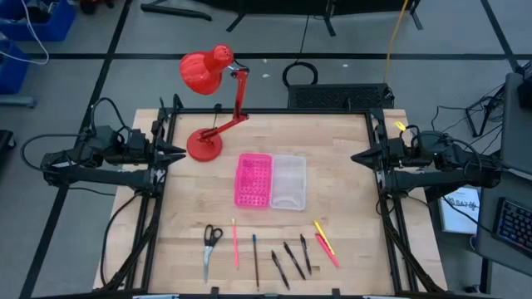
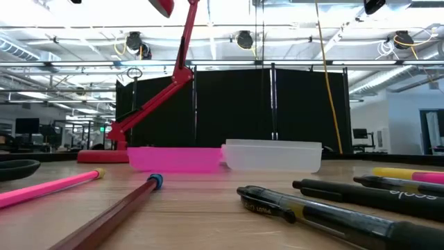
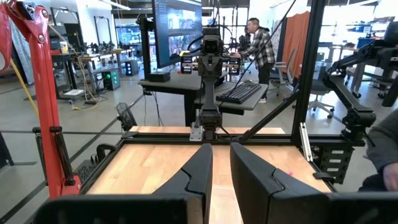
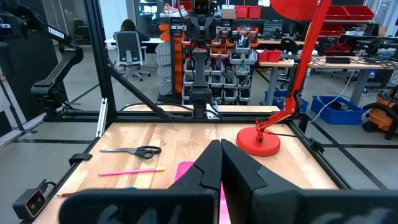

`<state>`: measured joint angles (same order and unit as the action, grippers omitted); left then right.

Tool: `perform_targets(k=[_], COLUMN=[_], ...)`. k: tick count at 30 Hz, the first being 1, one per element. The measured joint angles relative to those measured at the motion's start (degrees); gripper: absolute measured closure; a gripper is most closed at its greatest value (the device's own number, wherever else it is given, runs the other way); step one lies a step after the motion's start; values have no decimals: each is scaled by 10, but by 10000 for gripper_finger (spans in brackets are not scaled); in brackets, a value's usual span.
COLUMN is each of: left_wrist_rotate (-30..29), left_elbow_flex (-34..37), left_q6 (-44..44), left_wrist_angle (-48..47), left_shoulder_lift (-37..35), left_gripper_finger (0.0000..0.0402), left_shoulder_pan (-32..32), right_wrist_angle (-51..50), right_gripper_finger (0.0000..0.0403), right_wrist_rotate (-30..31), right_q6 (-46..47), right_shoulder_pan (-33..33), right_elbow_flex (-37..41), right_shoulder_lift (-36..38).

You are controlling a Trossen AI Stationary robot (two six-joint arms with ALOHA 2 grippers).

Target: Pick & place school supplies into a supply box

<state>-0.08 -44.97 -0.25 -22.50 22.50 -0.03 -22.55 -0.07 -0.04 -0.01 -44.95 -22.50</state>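
Observation:
The supply box lies open mid-table, pink gridded half (image 1: 253,179) joined to the clear tray half (image 1: 288,182). Along the near edge lie black-handled scissors (image 1: 211,242), a pink pencil (image 1: 235,242), a dark pencil (image 1: 255,259), three black pens (image 1: 293,259) and yellow and pink pens (image 1: 324,241). My left gripper (image 1: 181,154) hovers at the table's left edge, fingers a narrow gap apart (image 3: 221,152). My right gripper (image 1: 356,156) hovers at the right edge, shut (image 4: 221,146). Both are far from the supplies.
A red desk lamp stands with its base (image 1: 204,146) at the far left of the table, its head (image 1: 205,71) reaching past the far edge. Black frame posts (image 1: 163,124) line both table sides. A person (image 3: 256,43) stands in the room beyond.

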Motion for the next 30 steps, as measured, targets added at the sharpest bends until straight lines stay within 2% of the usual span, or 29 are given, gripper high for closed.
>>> perform_targets(k=[26,30], left_wrist_rotate=[0,0], left_elbow_flex=[0,0], left_q6=[0,0], left_wrist_angle=[0,0], left_shoulder_lift=[0,0], left_gripper_finger=[337,337], left_shoulder_pan=[0,0], right_wrist_angle=[0,0], right_gripper_finger=[403,403], right_wrist_rotate=[0,2], right_q6=[-2,-123], right_shoulder_pan=[0,0], right_elbow_flex=[0,0], right_shoulder_lift=[0,0])
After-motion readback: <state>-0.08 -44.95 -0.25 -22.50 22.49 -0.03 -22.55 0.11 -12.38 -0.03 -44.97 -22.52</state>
